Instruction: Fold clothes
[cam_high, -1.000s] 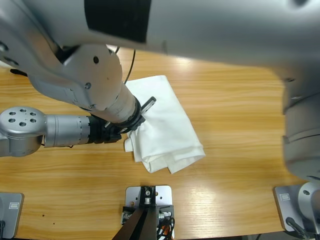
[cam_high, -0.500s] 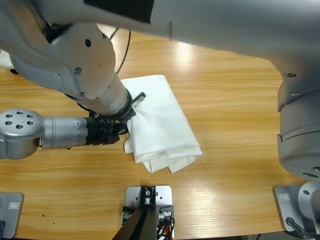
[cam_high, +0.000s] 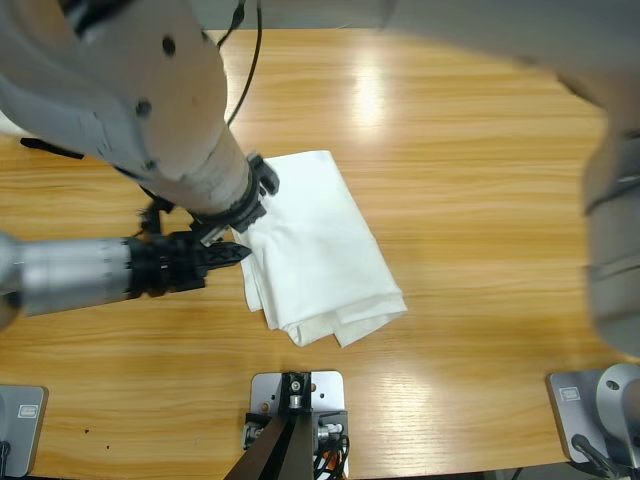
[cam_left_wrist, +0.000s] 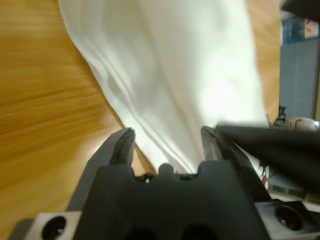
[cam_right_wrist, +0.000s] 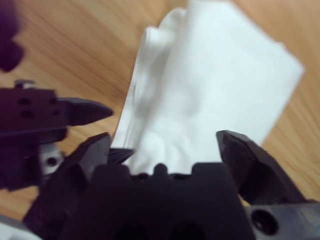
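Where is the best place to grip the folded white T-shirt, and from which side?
Probably the folded white T-shirt is best gripped at its stacked left edge, coming from the bare wooden table on that side. The layers bunch there into a thick ridge, while the top is flat.

You have the folded shirt lying on the table, a little left of the middle. The left gripper sits at its left edge, coming in from the left; the right gripper sits just behind it, over the shirt's upper left corner.
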